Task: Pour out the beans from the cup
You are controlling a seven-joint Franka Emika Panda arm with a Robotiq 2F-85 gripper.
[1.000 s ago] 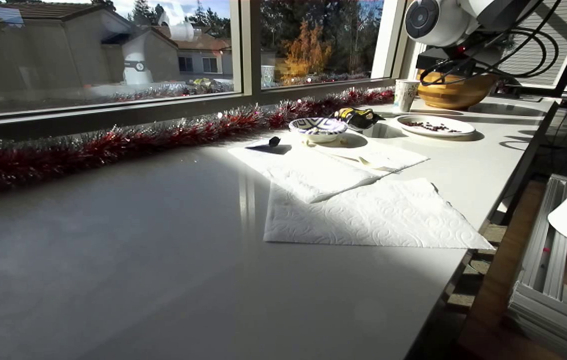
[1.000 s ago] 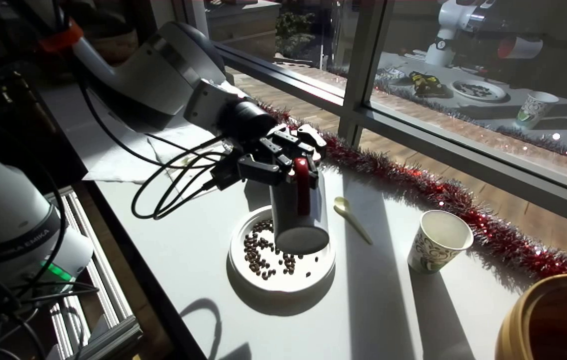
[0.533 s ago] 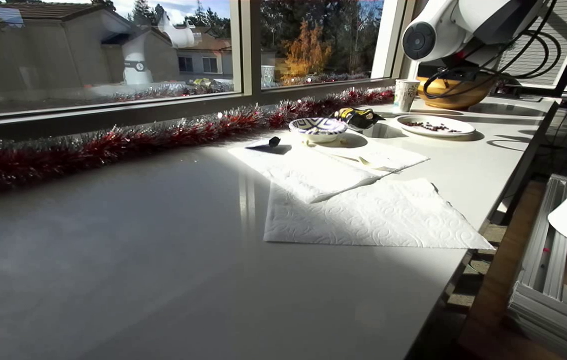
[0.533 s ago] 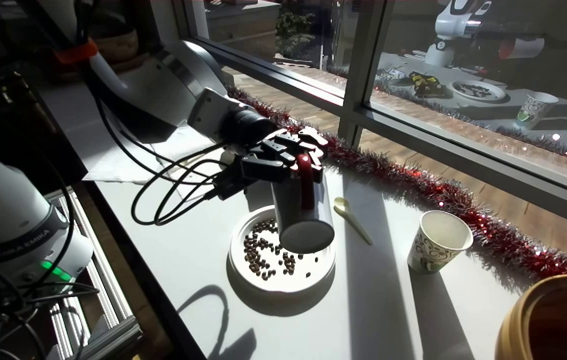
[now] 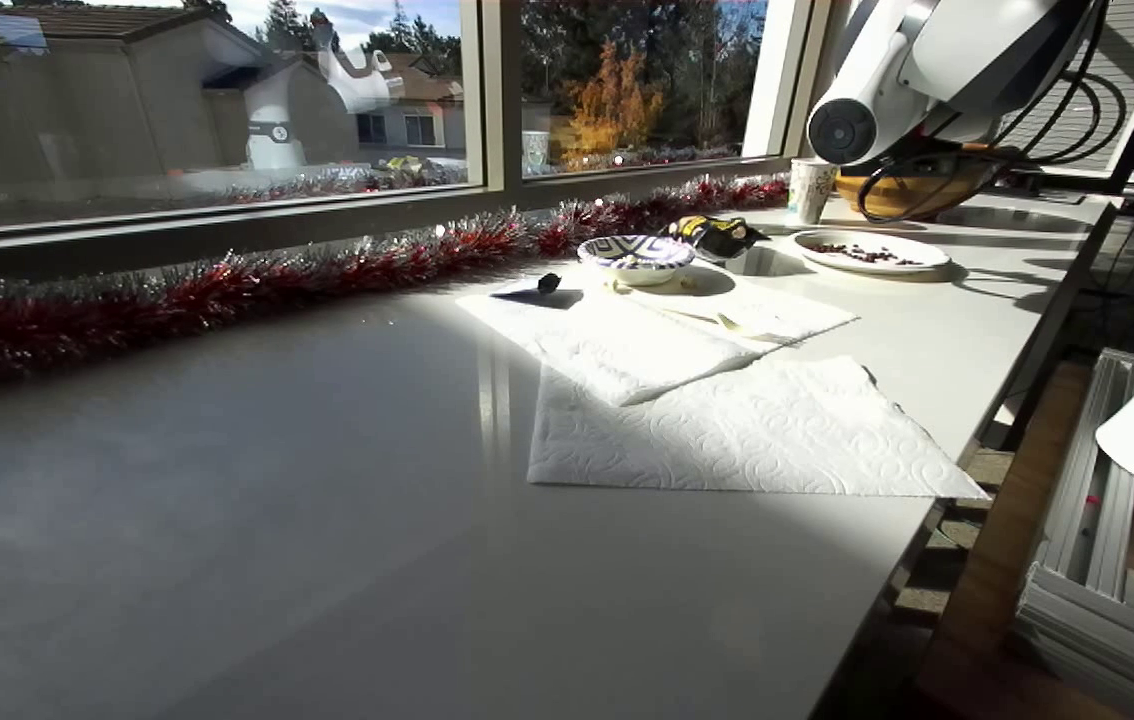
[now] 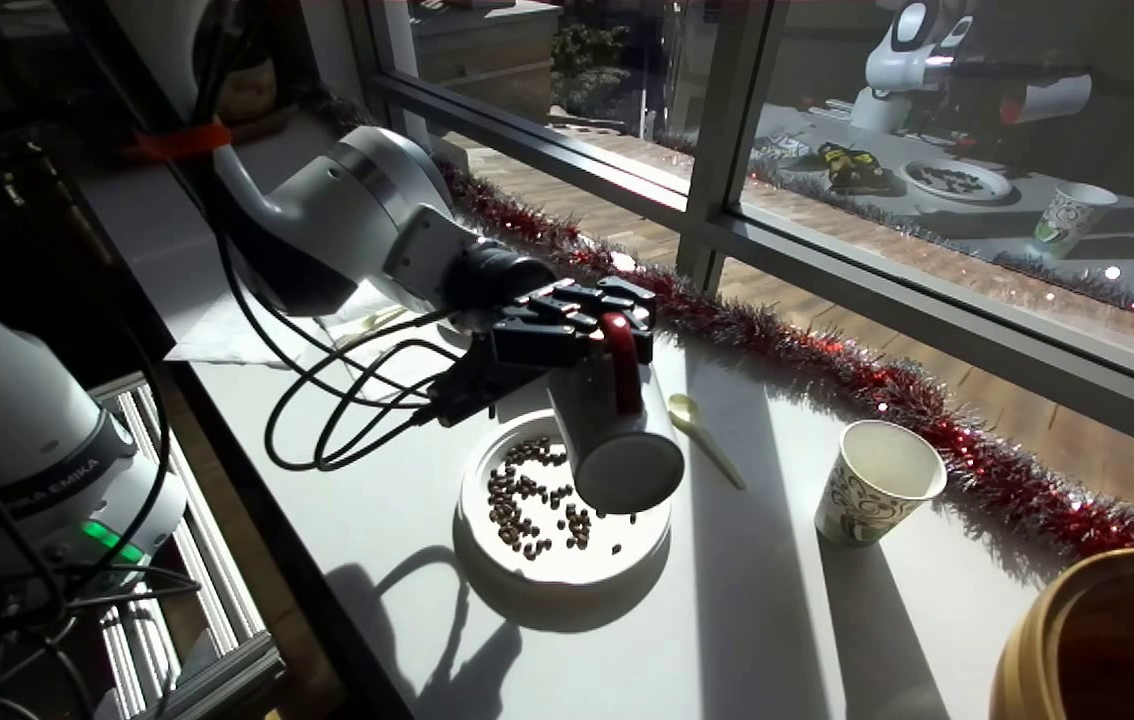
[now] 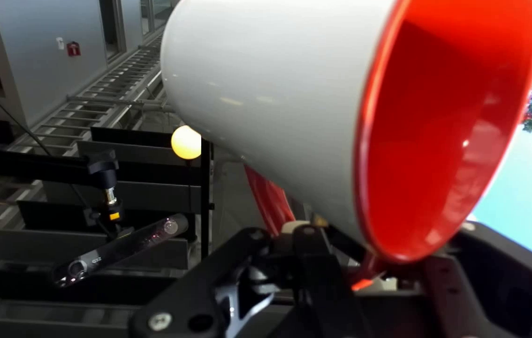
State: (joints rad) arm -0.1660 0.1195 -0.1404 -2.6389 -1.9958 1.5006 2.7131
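Wrist view: fingers (image 7: 315, 270) clenched on the red handle (image 7: 269, 199) of the cup (image 7: 270, 89), contact partly hidden. Cup is just past the fingers, held aloft, roughly on its side, long axis crosswise to them, mouth end nearest, base farther off. In an exterior view it hangs below the fingers, base toward that camera, mouth turned away, partly covering the plate (image 6: 562, 572); whether the mouth is over the plate or dips below level, cannot tell, and the next move turns on that. Beans (image 6: 507, 510) lie on the plate, lower than the fingers; none seen in the visible part of the red inside, so pour looks mostly or all done. Next probably a last tip, or righting the cup; going too low might knock the plate. One arm (image 6: 342, 210) only. Plate rests on a pale glossy bench (image 6: 647, 650), sunlit with a band of shade. Past the fingers, spoon (image 6: 710, 448) just beside the plate, then upright paper cup (image 6: 867, 495), wooden bowl (image 6: 1032, 640) farthest; tinsel (image 6: 827, 360) along the window (image 6: 707, 205). Back behind the fingers: paper towels (image 5: 727, 440), patterned bowl (image 5: 645, 272).
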